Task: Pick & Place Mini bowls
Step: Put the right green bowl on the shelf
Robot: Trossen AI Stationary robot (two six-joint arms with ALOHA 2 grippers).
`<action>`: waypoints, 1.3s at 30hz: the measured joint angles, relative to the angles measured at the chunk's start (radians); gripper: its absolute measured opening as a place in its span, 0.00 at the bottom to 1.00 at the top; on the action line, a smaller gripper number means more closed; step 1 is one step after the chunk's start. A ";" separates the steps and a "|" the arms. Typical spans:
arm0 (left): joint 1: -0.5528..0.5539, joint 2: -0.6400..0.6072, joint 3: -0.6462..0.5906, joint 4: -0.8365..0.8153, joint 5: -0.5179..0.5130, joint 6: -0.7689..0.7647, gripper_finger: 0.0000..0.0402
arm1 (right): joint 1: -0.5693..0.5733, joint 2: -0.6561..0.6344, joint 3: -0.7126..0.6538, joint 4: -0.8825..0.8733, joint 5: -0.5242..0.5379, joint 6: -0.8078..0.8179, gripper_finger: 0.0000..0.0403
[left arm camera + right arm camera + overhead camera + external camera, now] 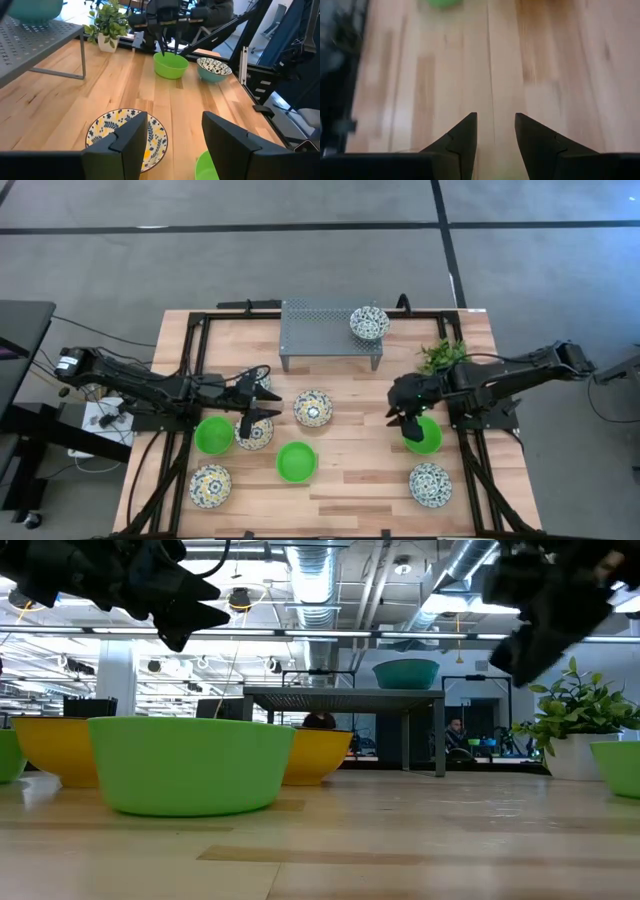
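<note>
Several mini bowls sit on the wooden table. A green one (212, 435) and a patterned one (253, 432) lie at the left. Another patterned bowl (313, 408) and a green one (297, 461) are in the middle, and a patterned one (369, 323) stands on the grey rack (320, 328). My left gripper (272, 404) hangs open above the table, just short of the yellow-and-blue patterned bowl (125, 135). My right gripper (405, 420) is open, pointing down over the left rim of a green bowl (425, 435), also seen as the green bowl (171, 65) in the left wrist view. It does not touch the bowl.
Two more patterned bowls (210, 485) (430, 484) lie near the front edge. A small green plant (442, 355) stands behind my right gripper. The black frame (190, 380) runs along the table's sides. Bare wood lies between the middle bowls and the right green bowl.
</note>
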 joint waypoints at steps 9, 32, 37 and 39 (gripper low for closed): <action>0.000 0.000 0.000 0.023 -0.005 0.002 0.48 | 0.012 -0.005 0.019 -0.238 0.060 -0.053 0.36; 0.000 0.000 0.000 0.051 -0.005 0.002 0.48 | 0.008 0.312 0.019 -0.328 0.115 -0.024 0.29; 0.000 0.000 0.000 0.051 -0.005 0.002 0.48 | 0.009 0.352 0.053 -0.326 0.112 0.000 0.17; 0.000 0.000 0.000 0.051 -0.005 0.002 0.48 | 0.009 0.359 0.081 -0.329 0.111 0.003 0.10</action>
